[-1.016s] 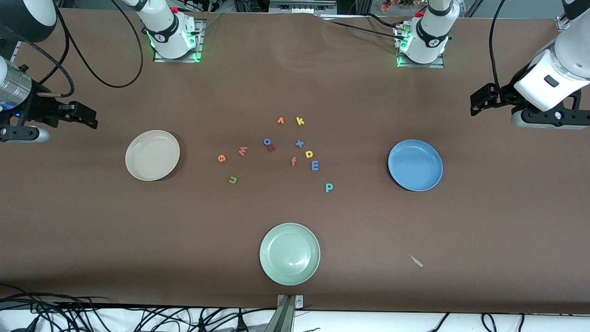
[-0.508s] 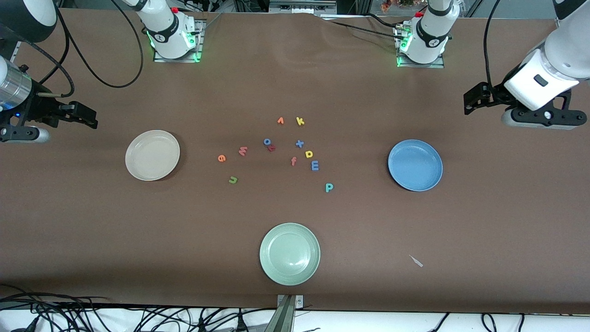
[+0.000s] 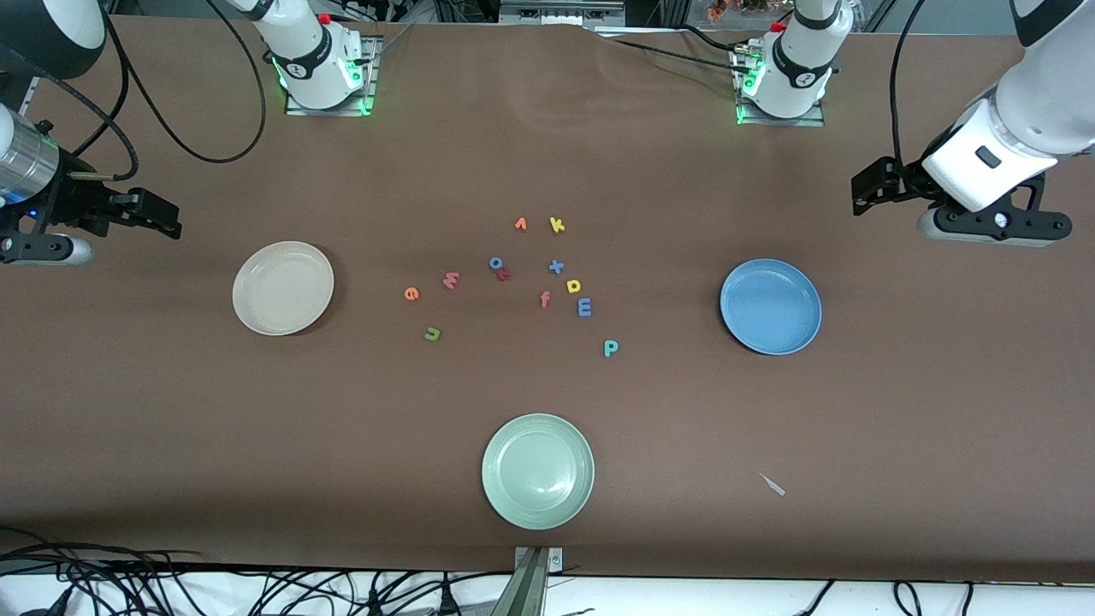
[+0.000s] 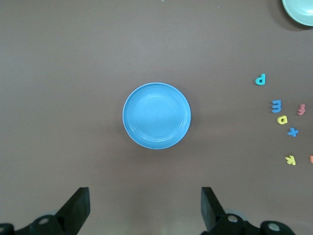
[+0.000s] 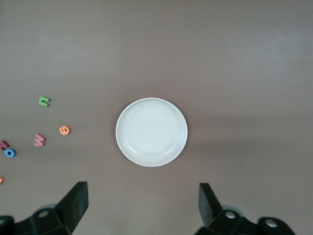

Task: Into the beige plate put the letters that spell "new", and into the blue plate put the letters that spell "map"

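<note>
Our left hand [image 3: 866,186] hangs spread wide and empty above the bench [image 3: 855,428] at the left arm's end, near the blue plate [image 3: 771,306]. Our right hand [image 3: 158,216] waits spread and empty above the right arm's end, near the beige plate [image 3: 283,287]. Both plates hold nothing. Between them lie the letters: orange e [image 3: 411,293], pinkish-red w [image 3: 451,280] and olive-green n [image 3: 433,334] toward the beige plate; yellow a [image 3: 574,286], blue m [image 3: 585,307] and teal p [image 3: 611,347] toward the blue plate.
</note>
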Motion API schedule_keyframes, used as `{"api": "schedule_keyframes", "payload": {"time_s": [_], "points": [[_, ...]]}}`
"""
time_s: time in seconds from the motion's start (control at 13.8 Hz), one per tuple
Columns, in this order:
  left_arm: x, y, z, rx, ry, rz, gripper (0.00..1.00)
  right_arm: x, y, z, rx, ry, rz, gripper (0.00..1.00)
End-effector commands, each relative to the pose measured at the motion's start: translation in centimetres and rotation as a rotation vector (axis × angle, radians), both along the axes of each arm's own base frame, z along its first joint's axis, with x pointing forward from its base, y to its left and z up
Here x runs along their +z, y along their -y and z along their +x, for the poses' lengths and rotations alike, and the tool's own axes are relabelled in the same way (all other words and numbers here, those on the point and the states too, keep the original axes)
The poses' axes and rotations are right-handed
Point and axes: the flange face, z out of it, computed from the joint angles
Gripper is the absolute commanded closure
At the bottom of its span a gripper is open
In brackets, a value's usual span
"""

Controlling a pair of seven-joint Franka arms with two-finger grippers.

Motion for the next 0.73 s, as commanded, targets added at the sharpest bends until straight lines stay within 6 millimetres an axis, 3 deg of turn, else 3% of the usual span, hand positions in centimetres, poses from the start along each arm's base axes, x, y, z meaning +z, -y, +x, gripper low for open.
{"api": "schedule_keyframes", "payload": {"time_s": [0.0,0.65], "points": [[-0.38,0.54,2.24,-0.007,0.036,0.006,0.00,0.08,0.16,-0.34,0.005,-0.002,0.001,0.00],[-0.33,-0.09,2.32,0.002,0.036,0.014,0.00,0.00,0.15,-0.30,0.006,-0.003,0.001,0.00]]}}
